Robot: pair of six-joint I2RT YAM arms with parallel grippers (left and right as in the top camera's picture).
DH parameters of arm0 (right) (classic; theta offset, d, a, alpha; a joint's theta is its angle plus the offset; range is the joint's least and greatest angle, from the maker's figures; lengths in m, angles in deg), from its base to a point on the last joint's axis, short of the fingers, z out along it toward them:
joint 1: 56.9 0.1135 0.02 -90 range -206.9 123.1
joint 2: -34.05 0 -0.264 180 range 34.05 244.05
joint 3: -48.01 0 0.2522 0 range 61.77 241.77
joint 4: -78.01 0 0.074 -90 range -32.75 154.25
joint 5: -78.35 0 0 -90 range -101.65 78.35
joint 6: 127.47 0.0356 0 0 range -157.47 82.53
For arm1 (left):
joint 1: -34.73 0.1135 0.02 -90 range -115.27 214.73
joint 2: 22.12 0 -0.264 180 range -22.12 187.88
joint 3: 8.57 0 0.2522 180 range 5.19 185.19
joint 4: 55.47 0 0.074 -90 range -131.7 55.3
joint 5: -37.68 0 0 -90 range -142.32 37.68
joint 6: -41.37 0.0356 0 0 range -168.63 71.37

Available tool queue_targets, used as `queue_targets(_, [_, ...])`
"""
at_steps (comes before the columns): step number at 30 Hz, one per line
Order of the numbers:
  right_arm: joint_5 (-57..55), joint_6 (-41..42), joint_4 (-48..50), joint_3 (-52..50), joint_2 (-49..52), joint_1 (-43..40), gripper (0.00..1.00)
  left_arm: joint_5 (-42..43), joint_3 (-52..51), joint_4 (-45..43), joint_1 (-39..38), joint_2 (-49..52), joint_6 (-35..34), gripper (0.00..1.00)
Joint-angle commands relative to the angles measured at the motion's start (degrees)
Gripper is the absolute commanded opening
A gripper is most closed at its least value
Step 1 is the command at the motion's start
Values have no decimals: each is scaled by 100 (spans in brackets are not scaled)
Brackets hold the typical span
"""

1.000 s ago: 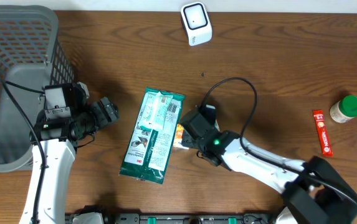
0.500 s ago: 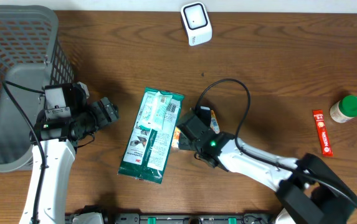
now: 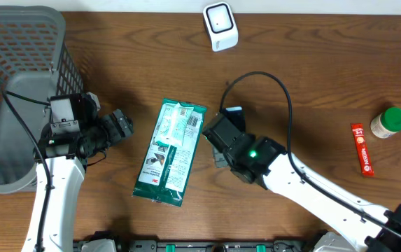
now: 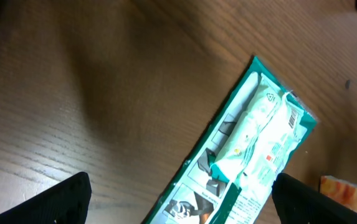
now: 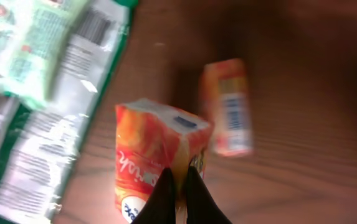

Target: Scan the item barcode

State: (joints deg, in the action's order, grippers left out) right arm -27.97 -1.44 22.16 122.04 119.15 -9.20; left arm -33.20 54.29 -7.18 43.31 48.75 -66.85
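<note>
In the right wrist view my right gripper (image 5: 179, 174) is shut on the thin edge of an orange packet (image 5: 147, 155), which hangs above the wood. A second small orange box (image 5: 228, 107) with a white label lies flat beyond it. From overhead the right gripper (image 3: 222, 133) hides the held packet. The white scanner (image 3: 220, 26) stands at the table's far edge. My left gripper (image 3: 120, 127) is open, left of the green wipes pack (image 3: 171, 152), with its fingers above bare wood and apart from the pack.
A grey mesh basket (image 3: 18, 42) fills the far left. A red stick packet (image 3: 362, 148) and a green-capped bottle (image 3: 389, 122) lie at the right. The right arm's black cable (image 3: 277, 91) loops over the table's middle.
The right gripper closed on the orange packet, then moved away from the green pack toward the far right with it. The left arm has not moved.
</note>
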Motion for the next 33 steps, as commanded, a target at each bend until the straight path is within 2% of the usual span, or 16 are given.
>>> queue_targets(1, [-1384,-885,-584,625,-55,-44,1,-79,35,15,52,22,-72,93])
queue_targets(6, [-2535,-1449,-1252,1106,-57,-199,1,-79,35,15,52,22,-72,93])
queue_targets(9, [-2828,-1700,-1351,1130,-55,-304,1,-79,35,13,52,22,-72,93])
queue_targets(15, [-2911,-1703,-1523,1047,240,-592,1,-79,35,13,52,22,-72,93])
queue_targets(26, [-3195,-1456,-1493,1010,1952,-802,1,-79,35,13,50,22,-72,93])
queue_targets(33, [-3178,-1416,-1443,1010,2629,-802,1,-79,35,13,52,22,-72,93])
